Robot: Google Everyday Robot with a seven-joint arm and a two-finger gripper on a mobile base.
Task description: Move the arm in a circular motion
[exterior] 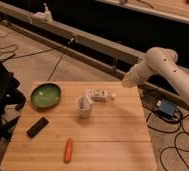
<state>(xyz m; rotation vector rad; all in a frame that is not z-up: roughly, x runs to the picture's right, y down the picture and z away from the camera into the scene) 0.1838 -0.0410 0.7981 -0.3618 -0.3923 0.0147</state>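
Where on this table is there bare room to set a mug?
Bare: the table at its right front, from the cup and carrot to the right edge. Smaller: between black bar and carrot. Crowded: the back, with bowl, cup and white bottle. The tool on the arm hangs by the back right corner.

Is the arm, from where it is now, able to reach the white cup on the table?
Probably yes. The arm holds its gripper near the back right corner of the wooden table. Only a small white bottle lies between it and the white cup, and the space above the cup looks free.
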